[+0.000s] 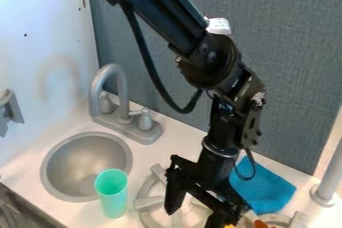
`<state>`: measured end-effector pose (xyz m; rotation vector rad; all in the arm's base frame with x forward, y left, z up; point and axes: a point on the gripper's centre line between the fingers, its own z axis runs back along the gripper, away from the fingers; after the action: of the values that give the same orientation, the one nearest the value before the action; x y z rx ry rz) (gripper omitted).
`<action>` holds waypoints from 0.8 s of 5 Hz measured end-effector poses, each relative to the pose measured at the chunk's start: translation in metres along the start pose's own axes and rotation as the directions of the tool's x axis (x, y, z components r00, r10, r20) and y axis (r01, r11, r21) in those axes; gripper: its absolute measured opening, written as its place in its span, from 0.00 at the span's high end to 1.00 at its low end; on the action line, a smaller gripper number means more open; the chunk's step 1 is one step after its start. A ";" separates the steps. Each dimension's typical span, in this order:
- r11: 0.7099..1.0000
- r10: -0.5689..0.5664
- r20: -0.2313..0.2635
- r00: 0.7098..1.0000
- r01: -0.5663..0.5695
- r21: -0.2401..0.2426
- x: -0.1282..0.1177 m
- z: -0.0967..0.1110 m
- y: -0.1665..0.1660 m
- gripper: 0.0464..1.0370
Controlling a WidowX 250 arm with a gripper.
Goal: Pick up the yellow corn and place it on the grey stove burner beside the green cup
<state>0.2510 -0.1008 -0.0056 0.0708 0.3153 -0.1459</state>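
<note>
- A blue-grey panel (287, 87) stands behind the work surface, meeting a white wall (40, 32) at the left.
- The white counter (180, 143) spreads in front of both.
- The black arm (160, 9) comes in from the top edge and bends down toward the lower middle.
- A round grey sink (87, 159) is set into the counter at the left.
- The gripper (198, 209) hangs over a stove burner, released, its two fingers spread well apart and grasping nothing.
- A grey faucet (137, 127) with a curved spout stands behind the sink.
- The burner (150, 203), pale with spokes, lies beneath the gripper, between the cup and the cloth.
- A blue cloth (267, 187) lies on the counter, right of the gripper.
- A teal cup (112, 194) stands upright just beside the sink.
- An orange piece (260, 224) and a smaller yellow piece (229, 226) sit at the bottom edge, near the gripper's right-hand finger.
</note>
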 end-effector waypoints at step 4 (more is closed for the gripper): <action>0.994 0.094 0.233 0.968 -0.079 -0.069 0.031 -0.024 -0.005 0.04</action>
<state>0.2721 -0.1076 -0.0386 0.0078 0.0784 -0.0571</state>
